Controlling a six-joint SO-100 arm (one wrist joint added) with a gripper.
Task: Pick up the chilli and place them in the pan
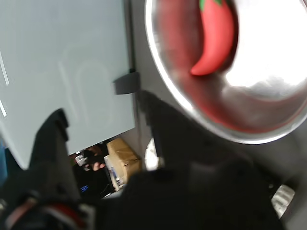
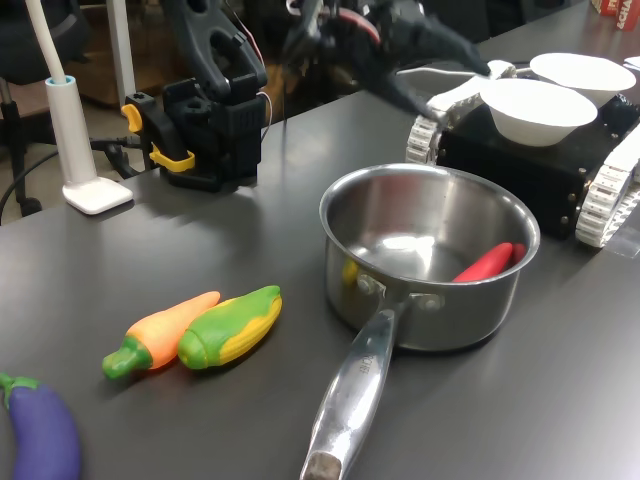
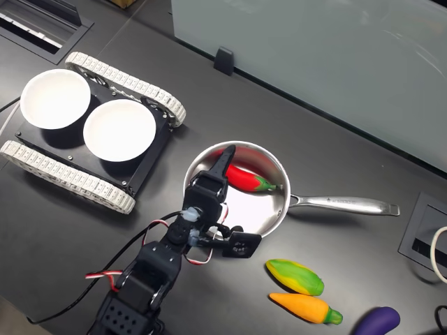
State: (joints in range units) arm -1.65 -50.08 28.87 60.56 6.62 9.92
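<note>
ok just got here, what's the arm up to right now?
The chilli lies inside the pan, so the placing looks done. In the second exterior view the gripper hangs over the pan's rim, holding nothing; whether its fingers are open is unclear. The toy corn, carrot and eggplant lie untouched on the table near the pan's handle.

Your wrist view is soft throughout: the pan [image 1: 225, 91] rim smears, its floor blows out to white glare toward 3 o'clock, and the chilli [image 1: 216, 38] casts a red reflection on the steel wall. The dark arm parts at 6 o'clock are underexposed and out of focus. Your first exterior view is evenly lit from overhead, yet the arm [image 2: 390, 50] at 12 o'clock is motion-blurred. Your second exterior view is sharp, with soft shadows and a bright patch on the pan floor.
</note>
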